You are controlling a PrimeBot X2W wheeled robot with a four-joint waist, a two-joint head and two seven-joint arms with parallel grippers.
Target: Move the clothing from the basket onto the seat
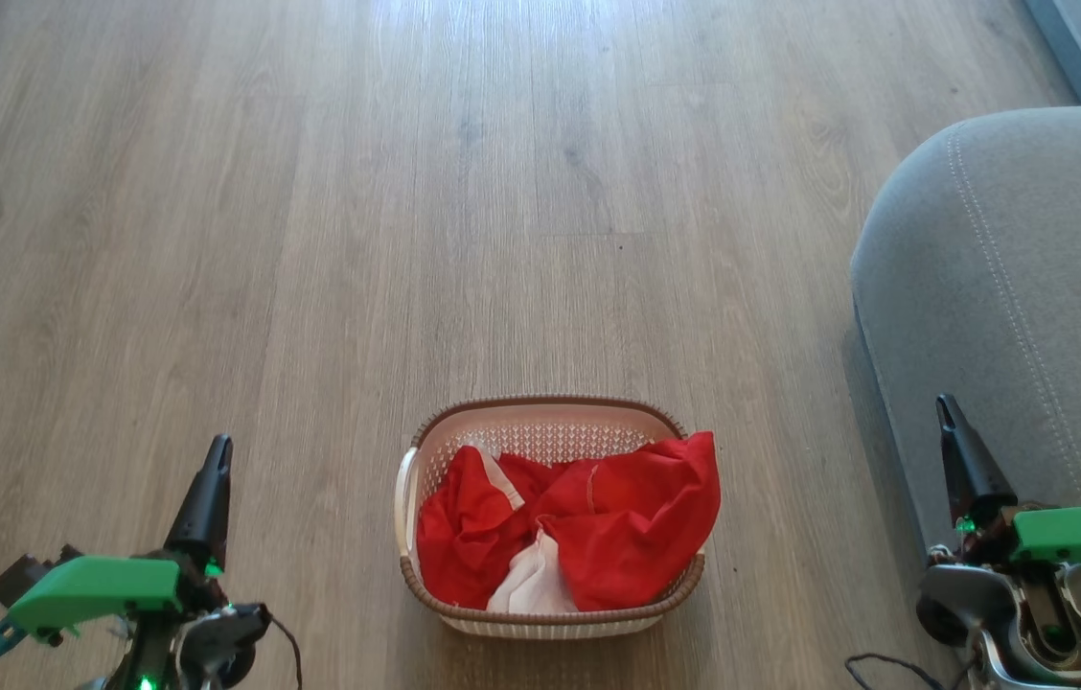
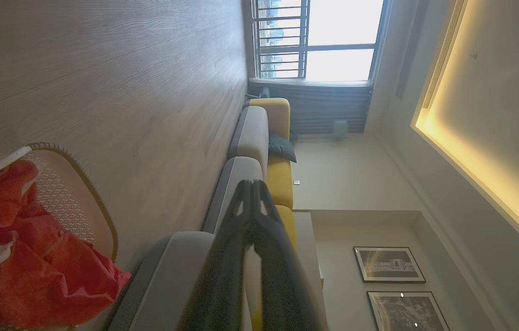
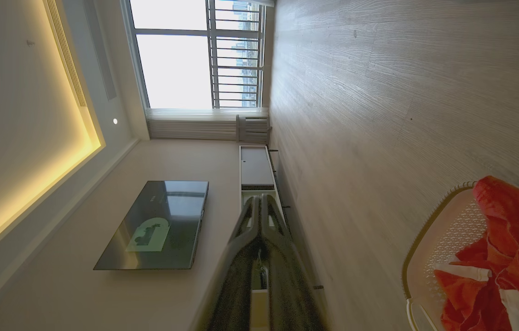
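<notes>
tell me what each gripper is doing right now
left gripper: closed, holding nothing
right gripper: closed, holding nothing

Soft, crumpled red cloth clothing with white patches, perforated cream plastic basket with brown woven-look rim, matt grey upholstered seat with pale stitching, smooth wood-grain floor with slight sheen

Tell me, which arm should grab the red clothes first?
Probably the right arm: the right fingers hang beside the seat, and the clothing spills over the basket rim on that side.
</notes>
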